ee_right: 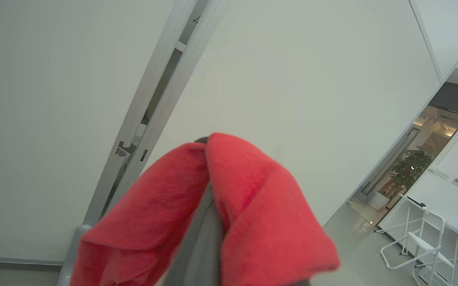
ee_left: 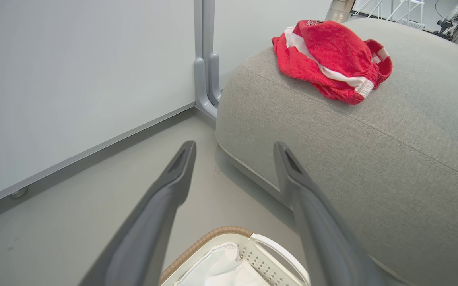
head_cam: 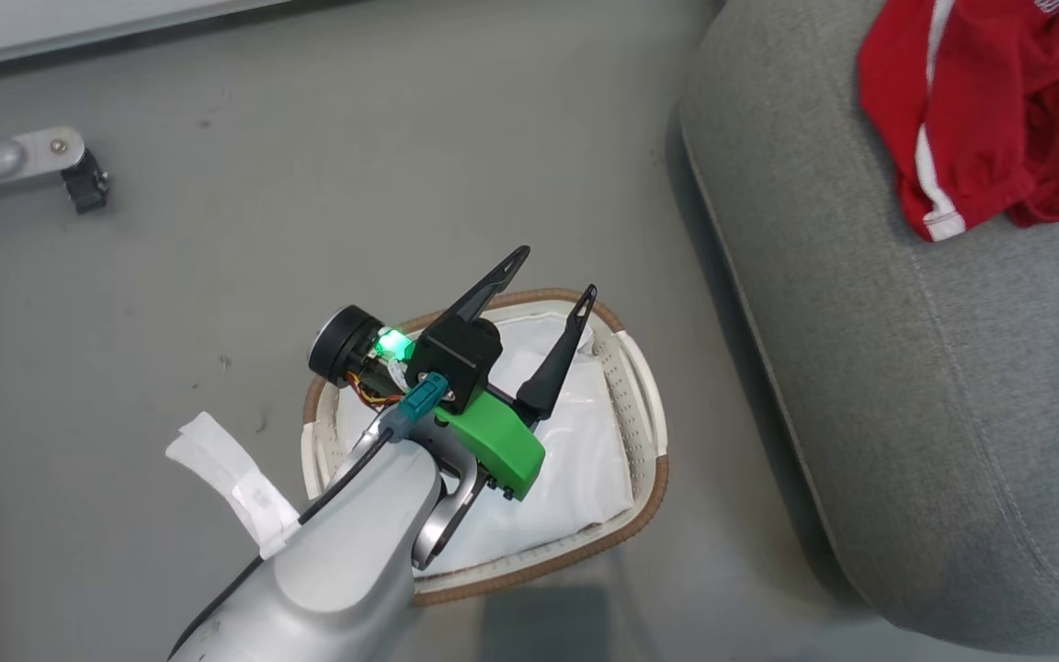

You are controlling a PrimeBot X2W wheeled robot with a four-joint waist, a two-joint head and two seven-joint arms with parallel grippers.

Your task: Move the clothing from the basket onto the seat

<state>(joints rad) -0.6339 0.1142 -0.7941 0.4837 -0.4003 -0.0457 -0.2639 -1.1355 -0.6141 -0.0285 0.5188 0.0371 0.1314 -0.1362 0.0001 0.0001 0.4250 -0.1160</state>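
While red cloth is clamped in the right tool: step judged to be the carry of a second garment toward the seat.
Right tool: fingers pressed together on the red cloth, which is draped down both sides.
Left tool: fingers spread wide, nothing held, poised above the basket.
Basket: white liner seen inside; part is hidden by the arm.
First garment: laid crumpled on the seat, well apart from the basket.
Next move: cloth to be brought over the seat, lowered beside the first garment, then released.
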